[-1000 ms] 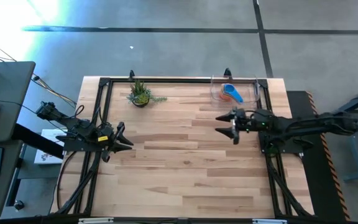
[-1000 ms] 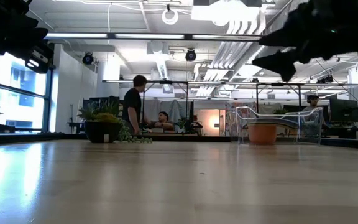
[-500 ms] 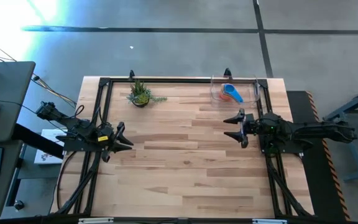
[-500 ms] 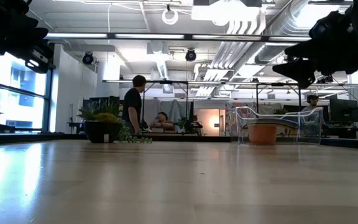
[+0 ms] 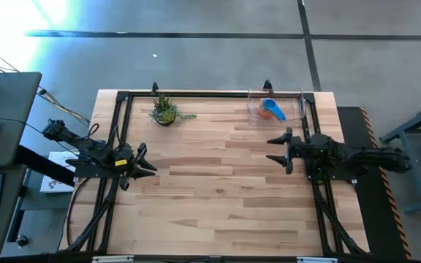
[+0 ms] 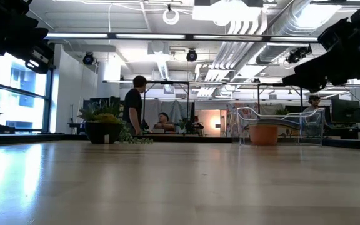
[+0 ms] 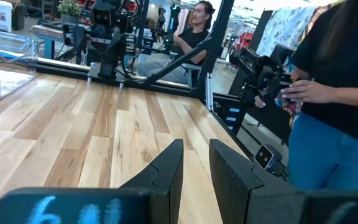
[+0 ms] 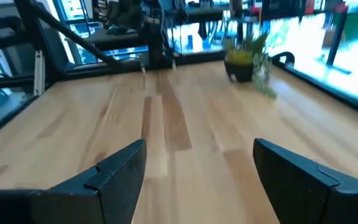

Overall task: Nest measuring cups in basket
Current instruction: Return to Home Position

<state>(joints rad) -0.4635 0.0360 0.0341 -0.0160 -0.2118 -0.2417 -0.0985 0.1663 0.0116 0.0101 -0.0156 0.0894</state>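
The clear basket (image 5: pixel 253 98) stands at the table's far right; in the low view the basket (image 6: pixel 308 122) stands far off. Inside it lie nested measuring cups (image 5: pixel 272 109), a blue one on top and an orange one (image 6: pixel 263 134) beneath; other colours are hidden. My right gripper (image 5: pixel 272 148) hovers open over the table, near of the basket, fingers pointing toward the table's left; its wrist view shows the right gripper (image 8: pixel 197 155) wide apart over bare wood. My left gripper (image 5: pixel 146 159) waits at the left edge, and the left gripper (image 7: pixel 196 149) shows a narrow gap.
A small potted plant (image 5: pixel 164 111) stands on the far left part of the table. The black frame rail (image 5: pixel 210 93) runs along the far edge. A person (image 7: pixel 331 93) stands beyond the near edge holding a device; other people (image 6: pixel 134 106) are farther back.
My right gripper has drawn back toward the table's right edge, away from the table's middle, staying open. The cups and basket have not moved.
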